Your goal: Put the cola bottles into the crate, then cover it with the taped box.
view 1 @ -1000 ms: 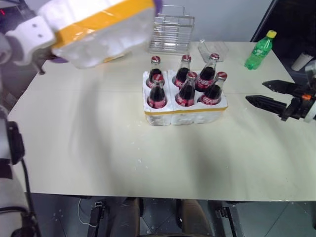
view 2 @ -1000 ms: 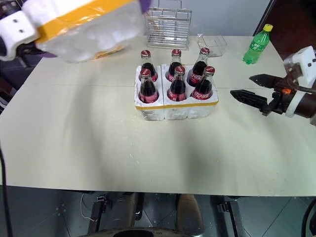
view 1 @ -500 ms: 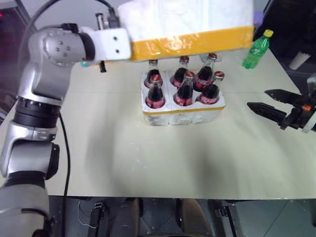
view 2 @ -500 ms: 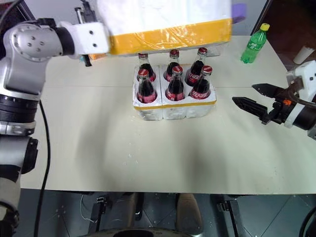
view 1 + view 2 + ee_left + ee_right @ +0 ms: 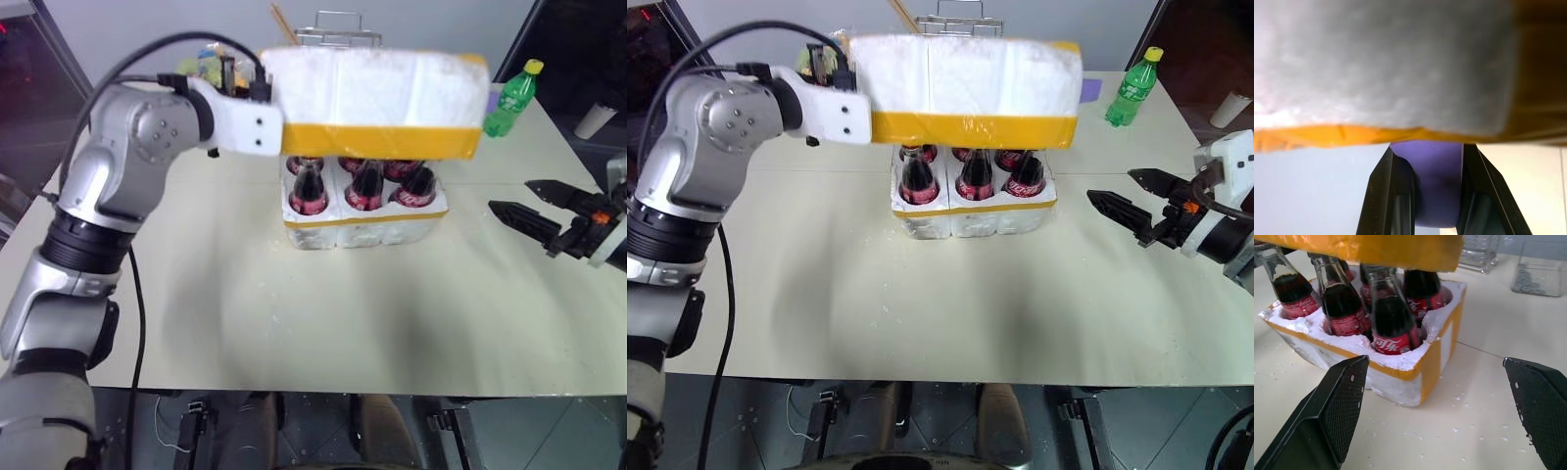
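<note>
White styrofoam taped box w/ yellow band [image 5: 372, 103], clamped by left gripper [image 5: 1425, 196], now over cola bottles [image 5: 364, 184], swung in from 10 o'clock. Right gripper [image 5: 1122, 196] jaws apart.

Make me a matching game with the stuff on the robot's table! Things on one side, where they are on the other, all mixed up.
Things:
1. cola bottles
2. taped box
3. green bottle
4. right gripper

Places or states:
A. held up in the air by the left gripper, right above the bottle tops
B. standing in the wells of the crate
C. fingers open, holding nothing, off to the side of the crate
D. standing alone at the far corner of the table

Pairs: 1-B, 2-A, 3-D, 4-C
</note>
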`<control>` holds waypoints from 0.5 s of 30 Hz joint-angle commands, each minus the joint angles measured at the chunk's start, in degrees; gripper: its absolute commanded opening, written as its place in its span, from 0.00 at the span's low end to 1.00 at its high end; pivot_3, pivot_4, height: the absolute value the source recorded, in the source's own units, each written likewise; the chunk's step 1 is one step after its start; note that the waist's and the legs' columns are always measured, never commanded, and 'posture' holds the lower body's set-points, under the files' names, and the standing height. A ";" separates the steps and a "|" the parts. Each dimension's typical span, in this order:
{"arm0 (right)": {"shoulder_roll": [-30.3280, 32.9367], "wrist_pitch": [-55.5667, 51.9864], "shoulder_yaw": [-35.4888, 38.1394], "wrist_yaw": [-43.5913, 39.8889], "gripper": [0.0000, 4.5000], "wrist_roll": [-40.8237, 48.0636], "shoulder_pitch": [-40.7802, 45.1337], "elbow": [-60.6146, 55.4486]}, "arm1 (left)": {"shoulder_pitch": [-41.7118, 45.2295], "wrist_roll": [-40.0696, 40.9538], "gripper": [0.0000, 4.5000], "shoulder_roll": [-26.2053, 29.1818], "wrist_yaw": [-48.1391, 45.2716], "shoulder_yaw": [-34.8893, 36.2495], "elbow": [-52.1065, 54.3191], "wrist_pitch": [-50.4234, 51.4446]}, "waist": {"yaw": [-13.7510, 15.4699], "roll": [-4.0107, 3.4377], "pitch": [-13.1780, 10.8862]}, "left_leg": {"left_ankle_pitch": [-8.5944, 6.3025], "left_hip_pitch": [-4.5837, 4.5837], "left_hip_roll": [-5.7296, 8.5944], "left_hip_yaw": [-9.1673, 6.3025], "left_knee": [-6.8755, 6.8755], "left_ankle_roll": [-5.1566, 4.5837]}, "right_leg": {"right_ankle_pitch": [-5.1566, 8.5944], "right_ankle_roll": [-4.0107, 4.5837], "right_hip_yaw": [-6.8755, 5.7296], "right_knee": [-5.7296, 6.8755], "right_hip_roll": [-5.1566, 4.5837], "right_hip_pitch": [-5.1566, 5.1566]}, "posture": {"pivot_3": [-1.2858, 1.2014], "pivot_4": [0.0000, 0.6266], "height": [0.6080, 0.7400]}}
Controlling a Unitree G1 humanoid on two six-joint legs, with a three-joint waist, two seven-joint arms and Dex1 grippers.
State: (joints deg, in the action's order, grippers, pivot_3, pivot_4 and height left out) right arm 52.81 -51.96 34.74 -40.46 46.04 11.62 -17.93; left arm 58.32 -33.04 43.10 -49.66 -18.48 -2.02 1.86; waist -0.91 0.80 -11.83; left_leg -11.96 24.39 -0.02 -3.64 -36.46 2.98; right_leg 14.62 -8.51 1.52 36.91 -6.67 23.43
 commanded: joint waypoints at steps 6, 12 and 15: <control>-0.22 1.46 1.64 0.85 1.00 1.53 0.47 -1.86 | -4.78 -0.67 0.40 -0.54 -0.76 0.58 8.17 0.18 | 0.21 0.00 0.00 | 0.00 0.00 0.00 -0.01 -0.02 0.00 | 0.00 0.00 0.00 -0.01 0.00 -0.02 | 0.52 0.24 0.99; -0.24 1.58 0.66 1.04 1.00 1.24 0.05 -2.65 | -8.24 -2.65 0.99 0.96 1.74 1.34 9.10 -2.44 | 0.14 0.00 0.00 | 0.00 0.00 0.00 -0.01 -0.04 0.00 | 0.00 0.00 0.00 -0.01 0.00 -0.02 | 0.52 0.24 0.99; -0.02 1.39 0.92 1.03 1.00 1.30 -0.30 -3.10 | -11.24 -1.00 0.99 1.81 2.52 3.09 9.15 -2.94 | 0.11 -0.01 0.00 | 0.00 0.00 0.00 -0.02 -0.03 0.00 | 0.00 0.00 0.00 -0.01 0.00 -0.02 | 0.52 0.24 0.99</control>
State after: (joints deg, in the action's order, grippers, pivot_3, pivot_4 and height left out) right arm 52.65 -51.81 34.40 -39.41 46.47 11.23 -19.00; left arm 48.21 -34.78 43.96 -48.17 -18.42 5.31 -0.77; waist -0.80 0.79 -11.82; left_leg -11.96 24.39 -0.02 -3.65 -36.50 2.98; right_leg 14.62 -8.51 1.51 36.90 -6.67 23.41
